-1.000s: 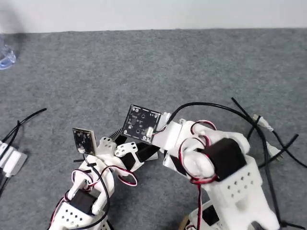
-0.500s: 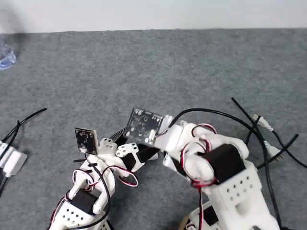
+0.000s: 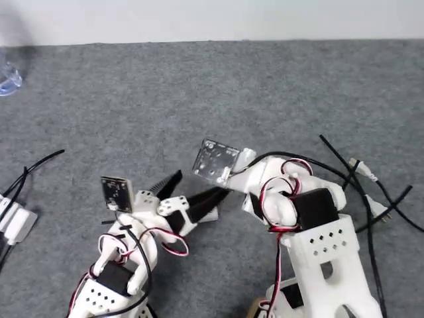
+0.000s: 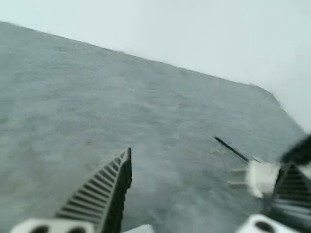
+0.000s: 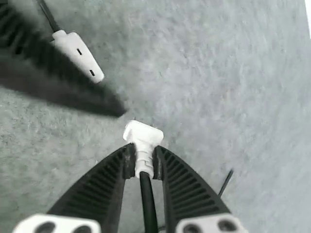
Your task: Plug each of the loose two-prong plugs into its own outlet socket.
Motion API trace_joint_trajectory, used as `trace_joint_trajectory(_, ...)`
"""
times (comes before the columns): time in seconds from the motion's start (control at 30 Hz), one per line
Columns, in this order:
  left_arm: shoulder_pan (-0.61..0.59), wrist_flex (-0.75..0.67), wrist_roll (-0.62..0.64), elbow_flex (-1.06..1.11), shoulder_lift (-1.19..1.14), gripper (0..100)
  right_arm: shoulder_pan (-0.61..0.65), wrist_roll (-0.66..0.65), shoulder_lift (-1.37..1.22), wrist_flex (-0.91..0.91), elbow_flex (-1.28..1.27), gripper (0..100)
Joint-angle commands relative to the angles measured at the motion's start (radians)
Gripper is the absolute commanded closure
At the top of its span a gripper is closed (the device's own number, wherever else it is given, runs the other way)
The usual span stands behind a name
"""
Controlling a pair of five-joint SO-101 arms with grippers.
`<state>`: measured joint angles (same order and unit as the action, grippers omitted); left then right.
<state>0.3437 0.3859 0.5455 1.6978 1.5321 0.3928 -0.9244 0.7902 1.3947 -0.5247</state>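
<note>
My right gripper [image 5: 142,153] is shut on a white plug [image 5: 142,136], whose black cable runs back between the fingers. Just ahead of it on the grey carpet lies a white connector [image 5: 77,48] with two dark marks, on its own black cable. A dark blurred finger [image 5: 53,82] of the other arm crosses beside that connector. My left gripper [image 4: 210,158] is open wide. A white two-prong plug [image 4: 257,177] sits close to its far finger [image 4: 291,187]. In the high view both arms meet at the table's middle, with the left gripper [image 3: 189,192] spread.
Loose black cables with small white plugs [image 3: 363,169] lie tangled at the right. A white socket block [image 3: 16,222] with black cables lies at the left edge. A clear object [image 3: 8,78] stands at the far left. The carpet [image 3: 218,93] stretches to the wall.
The right arm's wrist and its camera board have swung to the right. The left gripper's black fingers, earlier covered by that wrist, now show spread apart.
</note>
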Motion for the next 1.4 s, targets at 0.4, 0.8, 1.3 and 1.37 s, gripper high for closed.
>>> trace_joint_trajectory(0.4,-0.578,0.365,-0.253,-0.007,0.012,57,0.162,-0.184,-0.582,0.156,0.497,99.1)
trace_joint_trajectory(0.8,-0.578,0.381,-0.315,-0.007,0.012,57,0.263,-0.388,-0.894,0.374,0.787,99.1)
trace_joint_trajectory(1.3,-0.578,0.381,-0.313,-0.007,0.012,57,0.257,-0.549,-0.894,0.236,0.595,99.1)
trace_joint_trajectory(1.37,-0.578,0.382,-0.313,-0.007,0.012,57,0.257,-0.551,-0.894,0.211,0.588,99.1)
